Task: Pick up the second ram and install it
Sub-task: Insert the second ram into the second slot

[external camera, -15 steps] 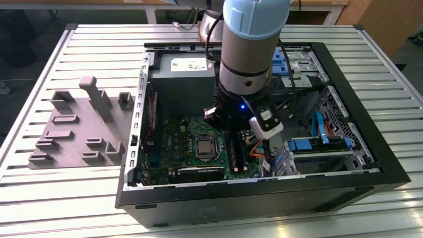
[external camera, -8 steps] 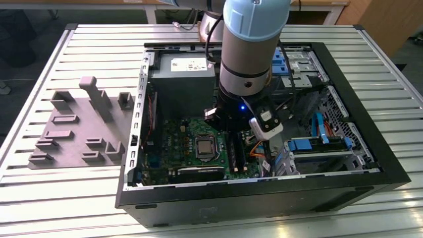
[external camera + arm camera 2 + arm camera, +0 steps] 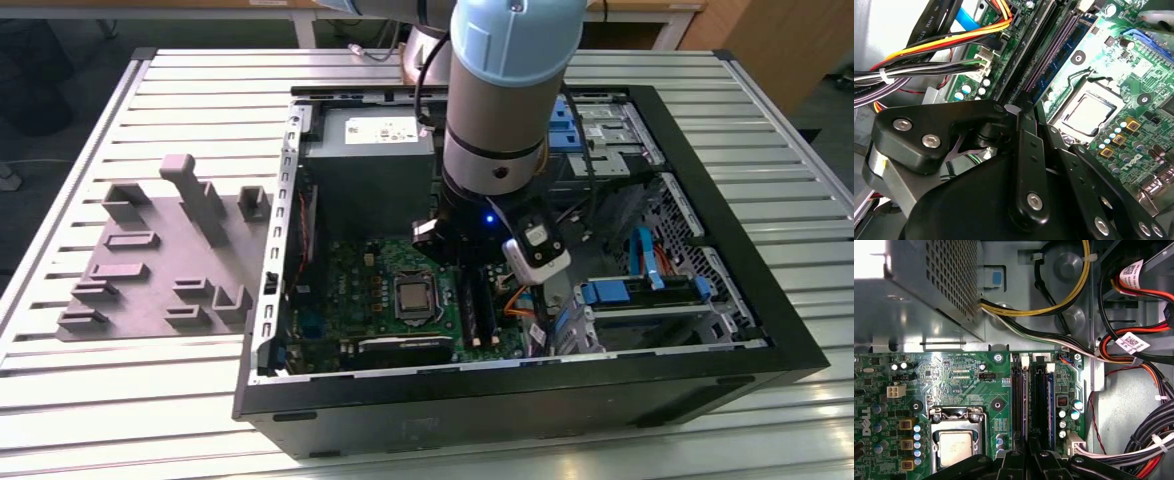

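Black linkage gripper (image 3: 1026,112), fingers closed edge-on on the thin blue second ram (image 3: 1029,85), lower centre; seating step, judged; needs straight downward press into long black memory slots (image 3: 1029,400).

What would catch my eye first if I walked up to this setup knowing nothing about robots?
Probably the thick grey and blue robot arm plunging straight down into an open black computer case on a slatted metal table. Under it lies the green motherboard with its silvery processor, and the gripper sits right over the long black memory slots. On the exterior view's left rests a grey moulded tray.
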`<state>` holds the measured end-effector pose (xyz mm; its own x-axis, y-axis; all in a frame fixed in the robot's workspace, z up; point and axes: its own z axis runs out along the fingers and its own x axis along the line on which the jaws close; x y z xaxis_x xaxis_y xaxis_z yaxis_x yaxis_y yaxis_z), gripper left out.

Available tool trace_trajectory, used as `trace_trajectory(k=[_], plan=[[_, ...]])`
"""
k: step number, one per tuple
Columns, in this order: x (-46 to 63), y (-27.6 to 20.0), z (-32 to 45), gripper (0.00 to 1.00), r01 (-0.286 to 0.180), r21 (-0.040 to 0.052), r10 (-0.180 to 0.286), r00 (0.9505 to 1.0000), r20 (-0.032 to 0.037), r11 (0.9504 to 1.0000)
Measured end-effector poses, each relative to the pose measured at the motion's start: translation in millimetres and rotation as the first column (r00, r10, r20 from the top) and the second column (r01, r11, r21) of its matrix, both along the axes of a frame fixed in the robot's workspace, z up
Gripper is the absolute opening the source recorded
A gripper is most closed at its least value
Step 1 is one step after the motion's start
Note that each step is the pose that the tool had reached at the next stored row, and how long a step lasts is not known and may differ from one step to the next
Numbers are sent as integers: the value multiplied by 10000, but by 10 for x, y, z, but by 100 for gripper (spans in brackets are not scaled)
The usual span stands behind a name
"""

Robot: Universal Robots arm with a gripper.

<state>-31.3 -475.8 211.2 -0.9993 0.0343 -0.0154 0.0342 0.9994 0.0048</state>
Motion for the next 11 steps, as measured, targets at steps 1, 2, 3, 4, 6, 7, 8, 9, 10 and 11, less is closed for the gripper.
trace_trajectory(k=[1,2,3,4,6,7,8,9,10,11], plan=[[0,0,-1,14,0,1,0,10000,0,10000],[0,0,-1,14,0,1,0,10000,0,10000],[0,0,-1,14,0,1,0,10000,0,10000],[0,0,-1,14,0,0,0,10000,0,10000],[0,0,6,14,0,-4,0,10000,0,10000],[0,0,14,14,0,-10,0,10000,-1,10000],[0,0,23,14,-1,-17,0,10000,-3,10000],[0,0,29,14,0,-24,0,10000,-3,10000],[1,1,34,14,-1,-28,1,10000,-4,10000],[1,1,37,14,0,-30,0,10000,-5,10000]])
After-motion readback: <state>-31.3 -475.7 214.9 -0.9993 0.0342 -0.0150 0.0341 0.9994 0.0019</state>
